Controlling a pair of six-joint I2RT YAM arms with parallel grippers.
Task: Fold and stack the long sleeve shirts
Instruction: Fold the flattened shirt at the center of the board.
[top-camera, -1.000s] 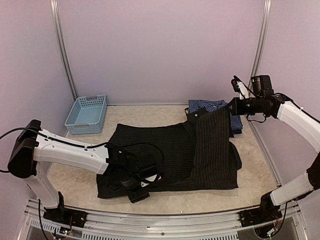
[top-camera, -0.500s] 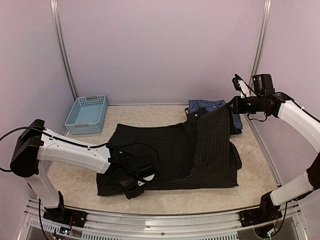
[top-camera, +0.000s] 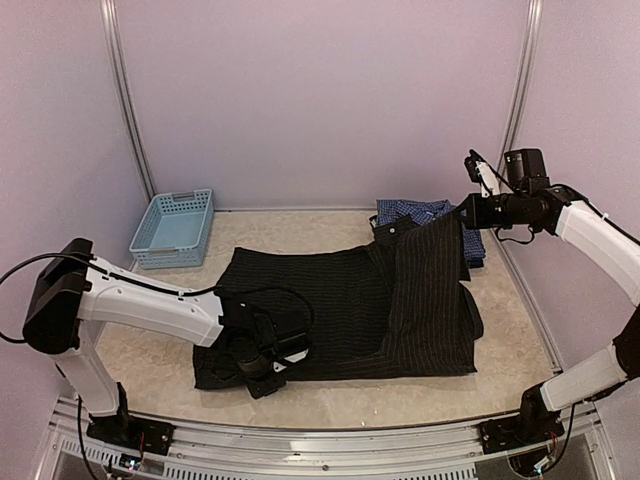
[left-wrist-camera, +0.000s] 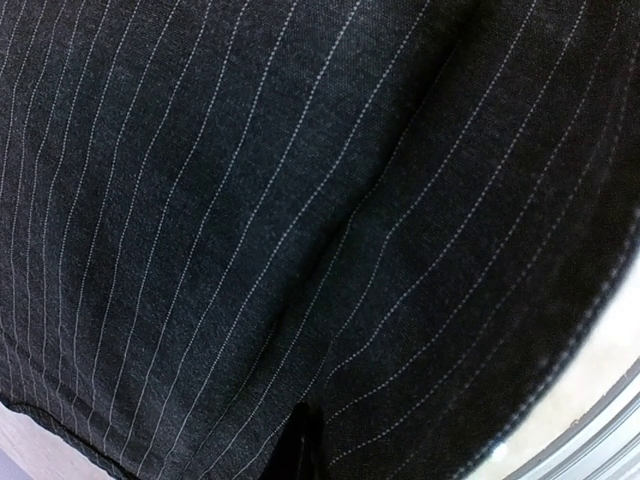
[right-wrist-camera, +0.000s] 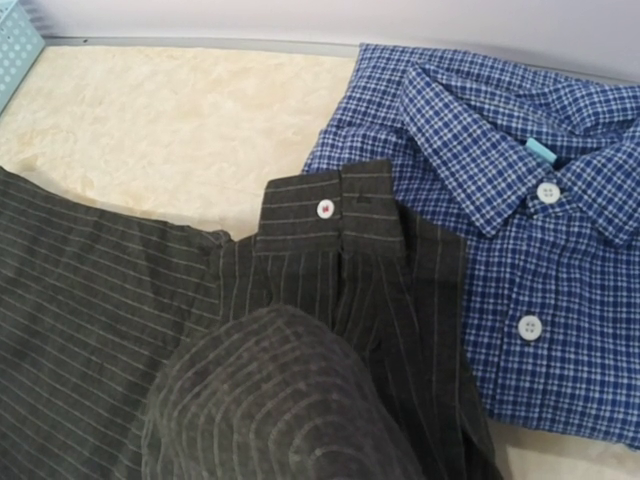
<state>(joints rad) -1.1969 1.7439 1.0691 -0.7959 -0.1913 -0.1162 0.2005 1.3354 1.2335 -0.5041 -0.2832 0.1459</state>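
The black pinstriped shirt (top-camera: 340, 300) lies spread across the middle of the table. Its right part rises as a taut flap to my right gripper (top-camera: 466, 211), which is shut on its edge. In the right wrist view the black cloth (right-wrist-camera: 270, 400) drapes over the fingers and hides them. A buttoned cuff (right-wrist-camera: 335, 205) lies beyond. The blue check shirt (top-camera: 420, 211), also (right-wrist-camera: 540, 250), sits folded at the back right, partly under the black one. My left gripper (top-camera: 262, 366) is down on the black shirt's front left hem. In its own view, creased pinstriped cloth (left-wrist-camera: 250, 200) runs into the nearly shut jaws (left-wrist-camera: 298, 452).
A light blue plastic basket (top-camera: 173, 228) stands at the back left, with its corner (right-wrist-camera: 14, 40) in the right wrist view. Metal frame posts (top-camera: 125, 100) and lavender walls enclose the table. The table's front rail (top-camera: 330, 430) runs just in front of the left gripper.
My left gripper has dropped onto the black shirt's front left hem, shifted slightly left and nearly closed on the cloth. The right arm and the lifted flap have stayed put.
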